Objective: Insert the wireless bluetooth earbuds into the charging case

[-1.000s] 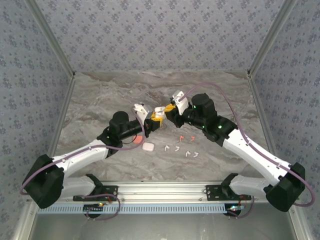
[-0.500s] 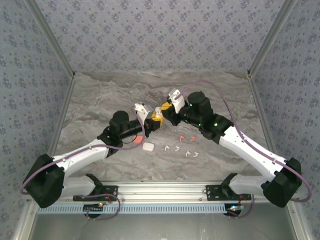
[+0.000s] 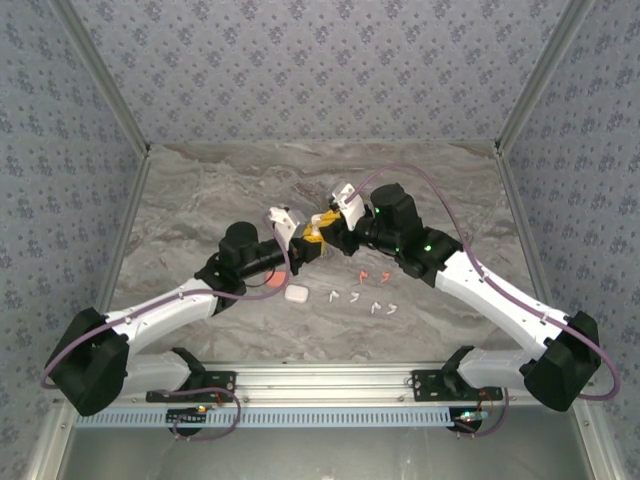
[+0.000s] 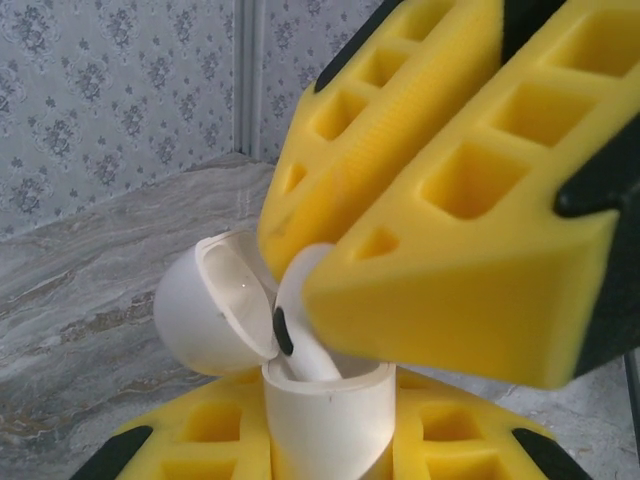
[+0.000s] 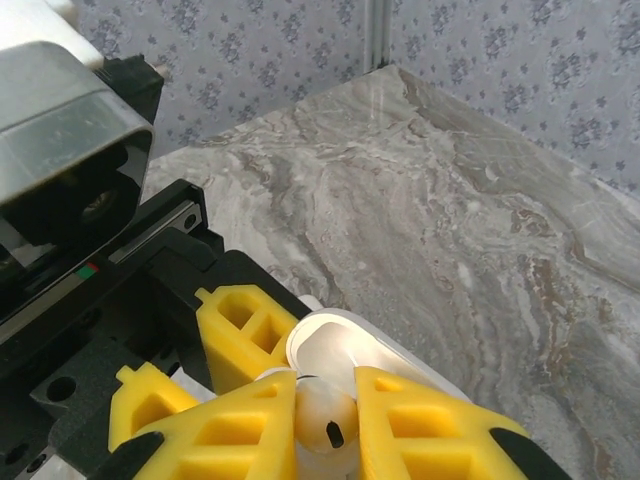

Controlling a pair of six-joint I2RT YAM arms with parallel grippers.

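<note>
Nothing to read here: no lettering, brand, number or sign can be made out, and the white charging case [image 4: 325, 425] shows a plain, unmarked surface, the earbud just a black oval patch.
</note>
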